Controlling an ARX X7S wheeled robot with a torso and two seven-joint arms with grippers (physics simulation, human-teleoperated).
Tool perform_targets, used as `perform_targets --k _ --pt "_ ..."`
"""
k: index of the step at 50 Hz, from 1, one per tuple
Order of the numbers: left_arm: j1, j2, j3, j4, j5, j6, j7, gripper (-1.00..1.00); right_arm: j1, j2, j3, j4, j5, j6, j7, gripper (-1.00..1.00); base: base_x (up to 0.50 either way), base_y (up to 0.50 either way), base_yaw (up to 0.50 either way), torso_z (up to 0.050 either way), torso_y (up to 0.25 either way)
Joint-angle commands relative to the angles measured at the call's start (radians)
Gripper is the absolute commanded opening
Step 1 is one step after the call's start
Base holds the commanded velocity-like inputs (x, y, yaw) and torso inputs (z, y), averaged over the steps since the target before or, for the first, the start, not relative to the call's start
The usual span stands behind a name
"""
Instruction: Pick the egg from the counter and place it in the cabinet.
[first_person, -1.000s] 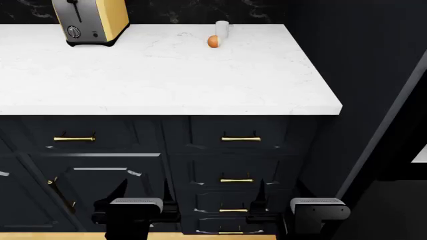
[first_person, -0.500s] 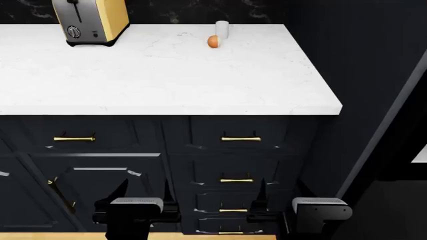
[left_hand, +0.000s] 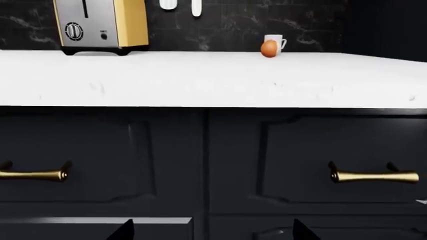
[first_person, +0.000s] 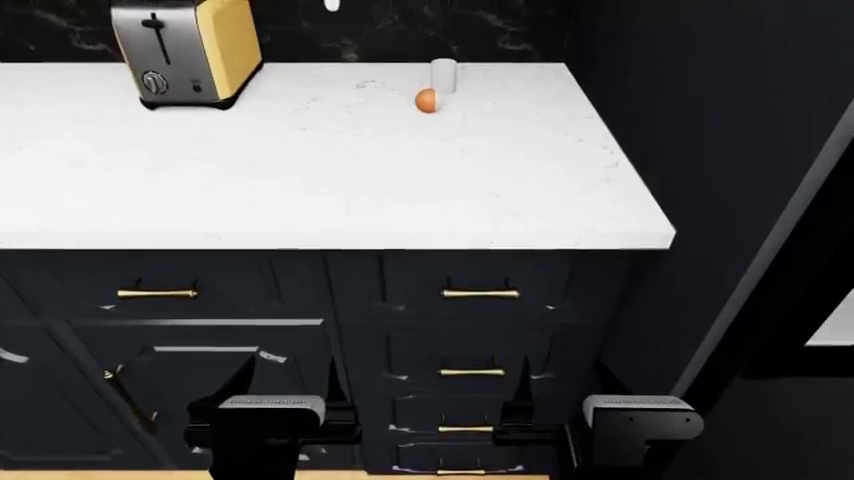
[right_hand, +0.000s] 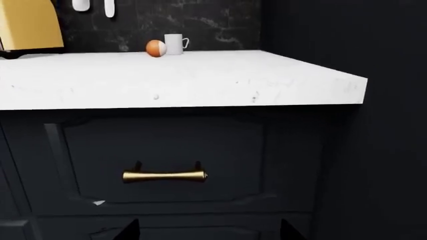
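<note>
The egg lies near the back of the counter, just beside the white cup (the two look close to touching). A yellow toaster stands well apart at the counter's left. Both claws, left claw and right claw, hang low before the dark drawers, fingers spread wide, holding nothing.
</note>
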Motion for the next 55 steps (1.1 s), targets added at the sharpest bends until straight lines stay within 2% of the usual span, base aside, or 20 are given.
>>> perform_targets --k 1,27,31,34,43,55 --pt "-0.001 -0.012 0.013 0.0 -0.016 0.002 -0.015 1.0 0.001 0.013 -0.015 0.001 0.013 0.0 0.016 1.0 0.0 0.0 0.0 0.046 0.102" --pt "-0.002 -0.034 0.04 -0.003 -0.043 0.017 -0.039 1.0 0.003 0.037 -0.044 0.004 0.028 -0.008 0.043 1.0 0.0 0.0 0.0 0.046 0.102" --pt "-0.003 -0.038 0.041 0.006 -0.04 0.005 -0.053 1.0 0.003 0.041 -0.047 -0.008 0.028 0.002 0.051 1.0 0.0 0.0 0.0 0.008 0.026" --pt "-0.001 -0.049 0.048 0.066 -0.027 -0.062 -0.072 1.0 0.001 0.046 -0.046 -0.054 0.034 0.05 0.064 1.0 0.0 0.0 0.0 0.0 0.0" --pt "-0.074 -0.082 0.028 0.401 -0.094 -0.424 -0.115 1.0 0.03 0.072 -0.012 -0.325 0.129 0.322 0.105 1.0 0.0 0.0 0.0 0.0 0.0" --pt "-0.197 -0.137 -0.01 0.596 -0.157 -0.654 -0.129 1.0 0.199 0.109 0.028 -0.549 0.24 0.631 0.155 1.0 0.08 0.0 0.0 0.0 0.0"
